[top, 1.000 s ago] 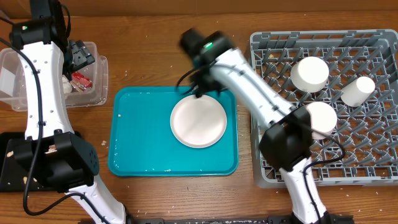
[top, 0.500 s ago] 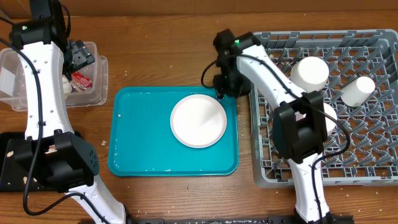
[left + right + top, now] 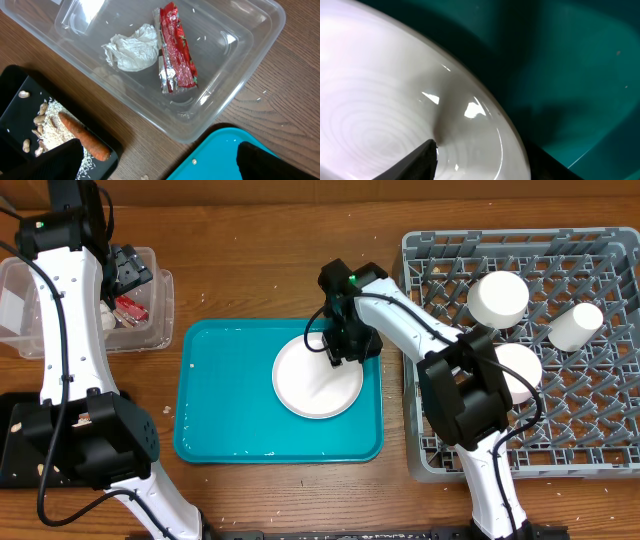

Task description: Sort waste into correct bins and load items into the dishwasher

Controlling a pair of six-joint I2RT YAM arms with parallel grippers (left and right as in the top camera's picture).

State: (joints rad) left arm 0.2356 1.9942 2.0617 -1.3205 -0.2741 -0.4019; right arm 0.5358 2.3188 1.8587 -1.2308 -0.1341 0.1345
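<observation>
Plate (image 3: 315, 385) first: lies flat on the right half of the teal tray (image 3: 225, 400), unlifted, exactly where it was a second ago. Around it, a change: lowered onto the plate's upper right rim, right tool (image 3: 335, 355), narrowed from wide to roughly half open. Straddles that rim in the wrist view, one finger (image 3: 420, 162) over the white inner face, the other beyond the edge above the tray. Shows no pinch yet, holds nothing.

Points to a rim pick in preparation: calls for a squeeze, a lift, then a carry to the dish rack (image 3: 590, 420), already loaded with three white pieces (image 3: 498, 298).

Further out, nothing new: left tool (image 3: 160, 167) wide open and empty over the clear tub (image 3: 235, 55), with napkin (image 3: 131, 48) and wrapper (image 3: 175, 50) inside, carrot (image 3: 82, 136) and scraps (image 3: 42, 125) on the black tray (image 3: 12, 107) beside it. Leaves the plate as apparently the last job.
</observation>
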